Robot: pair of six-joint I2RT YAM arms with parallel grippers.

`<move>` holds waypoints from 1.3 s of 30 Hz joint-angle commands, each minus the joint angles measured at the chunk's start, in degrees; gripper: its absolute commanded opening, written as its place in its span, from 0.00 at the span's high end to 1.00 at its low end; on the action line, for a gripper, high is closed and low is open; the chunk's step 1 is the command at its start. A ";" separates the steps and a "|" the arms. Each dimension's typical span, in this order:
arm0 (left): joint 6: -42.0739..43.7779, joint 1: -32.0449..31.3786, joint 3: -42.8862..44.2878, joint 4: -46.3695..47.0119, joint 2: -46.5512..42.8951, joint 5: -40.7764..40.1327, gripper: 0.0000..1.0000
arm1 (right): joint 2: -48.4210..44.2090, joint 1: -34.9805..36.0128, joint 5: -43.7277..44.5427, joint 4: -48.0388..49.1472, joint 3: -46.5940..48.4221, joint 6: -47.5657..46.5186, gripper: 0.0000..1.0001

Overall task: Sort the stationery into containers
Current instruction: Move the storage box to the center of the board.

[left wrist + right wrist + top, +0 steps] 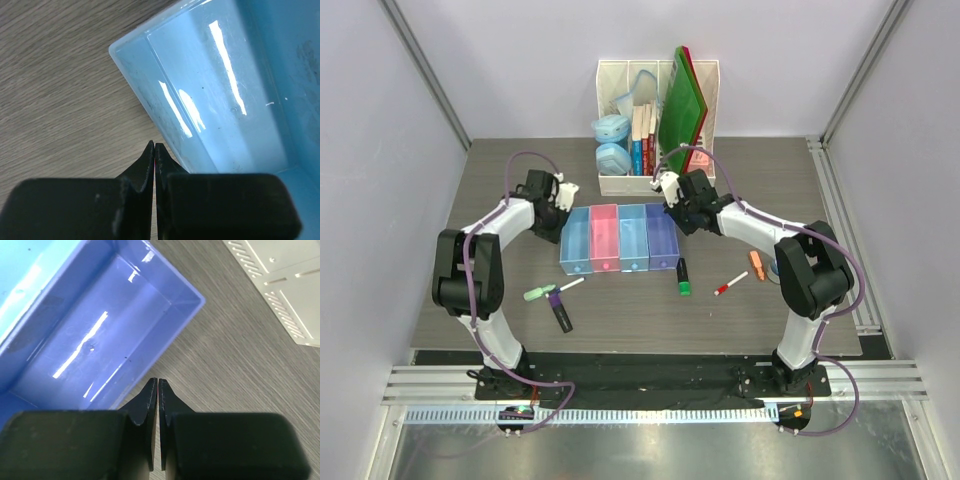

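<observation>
Four empty trays stand in a row: light blue [576, 240], pink [604, 238], light blue [633, 238], purple [661, 236]. My left gripper [563, 203] is shut and empty beside the far left corner of the left blue tray [225, 90]; the tips [154, 147] sit just outside its wall. My right gripper [672, 200] is shut and empty at the far right corner of the purple tray [110, 335], outside it [158, 382]. On the table in front lie a mint highlighter [538, 293], a white pen [570, 285], a purple-ended marker [559, 310], a green-ended marker [683, 278], a red-capped pen [730, 284] and an orange piece [757, 265]. The blue-lidded pot is partly hidden by my right arm.
A white file rack [658, 120] with books, green folders and two pale blue cases [611, 142] stands at the back, just behind both grippers. A metal rail [840, 230] runs along the table's right edge.
</observation>
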 commanded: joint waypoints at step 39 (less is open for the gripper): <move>-3.05 -11.66 12.46 -0.07 8.75 0.77 1.00 | 0.36 0.19 4.53 2.17 4.10 -2.09 0.91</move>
